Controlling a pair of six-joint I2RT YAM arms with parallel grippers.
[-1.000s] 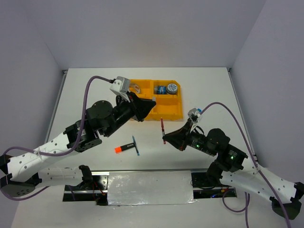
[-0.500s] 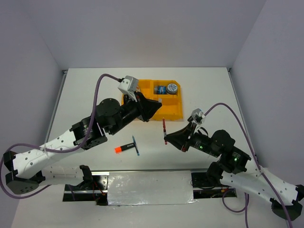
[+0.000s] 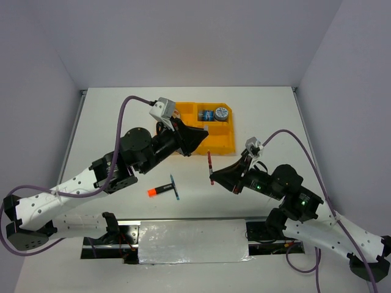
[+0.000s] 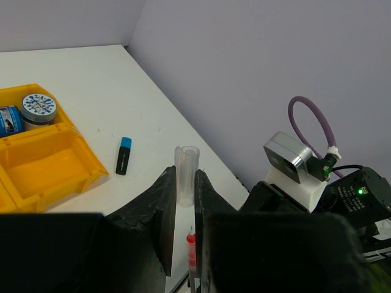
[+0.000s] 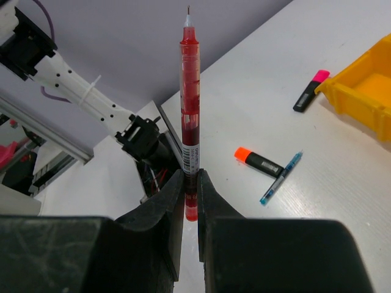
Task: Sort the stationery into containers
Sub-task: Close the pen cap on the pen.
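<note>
My left gripper (image 4: 185, 178) is shut on a clear tube-shaped pen cap (image 4: 186, 162), held upright in the air. My right gripper (image 5: 190, 180) is shut on the lower end of a red pen (image 5: 190, 91), its bare tip pointing up. In the top view the left gripper (image 3: 204, 132) hangs over the front of the orange tray (image 3: 225, 145), a little beyond the red pen (image 3: 209, 163) in the right gripper (image 3: 213, 177). The left wrist view shows the red pen (image 4: 192, 244) just below the cap.
An orange-capped marker (image 3: 159, 190) and a thin blue pen (image 3: 175, 187) lie together on the table in front of the left arm. Small jars (image 3: 214, 114) sit in the tray's far right compartment. A blue-capped marker (image 4: 123, 155) lies right of the tray, a pink-capped marker (image 5: 310, 90) at its other side.
The left gripper has moved only slightly to the right with the clear cap, still over the tray's front. The right gripper has barely moved.
</note>
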